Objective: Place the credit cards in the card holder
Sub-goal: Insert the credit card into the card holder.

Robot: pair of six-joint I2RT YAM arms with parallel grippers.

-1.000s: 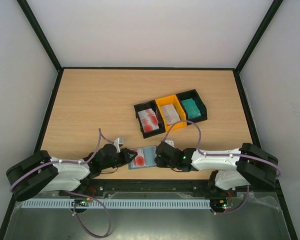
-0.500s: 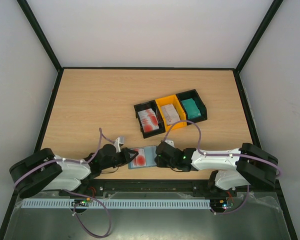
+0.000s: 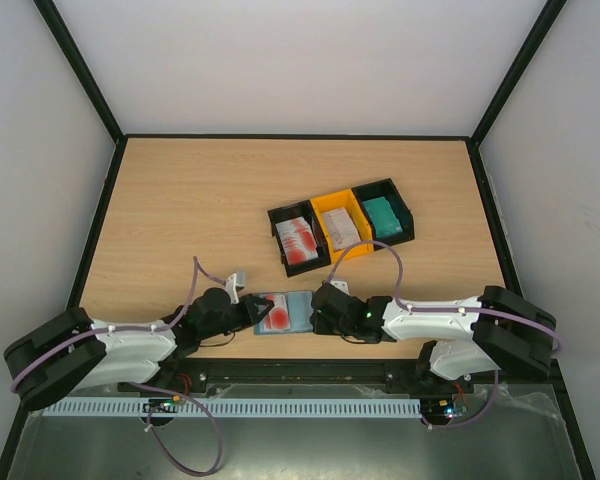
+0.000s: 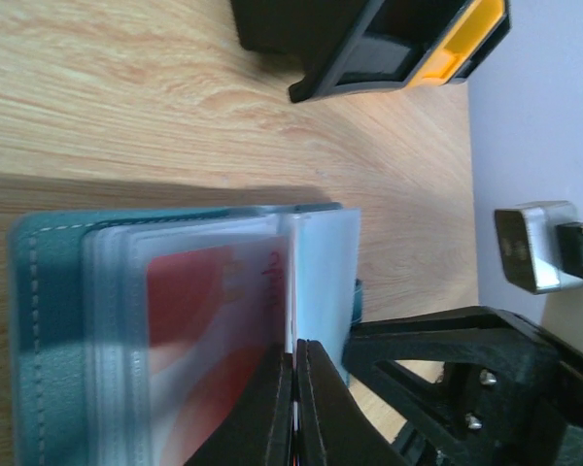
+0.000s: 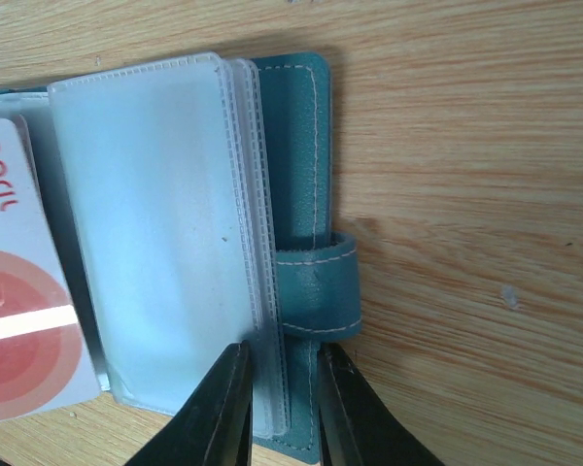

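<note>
The card holder lay open and flat on the wooden table, close to the near edge, between the two arms. Its teal cover faced down and its clear sleeves fanned upward. The clasp tab curled over the edge on the right arm's side.

The left gripper came in low from the left. Its jaws were clenched tight on the edge of a red-and-white card. From the left wrist view, that card sat partly under one of the clear sleeves. Its red print showed through the plastic.

The right gripper met the holder from the opposite side. Its two fingers stood a little apart, with the edges of the sleeves and the teal cover lying in the gap between them. I could not tell whether they were pinching those edges or only resting there.

Further back on the table, only a short gap behind the holder, stood a row of three bins. The left black one held more red-and-white cards. The yellow middle one held whitish cards, and the right black one held green cards.
</note>
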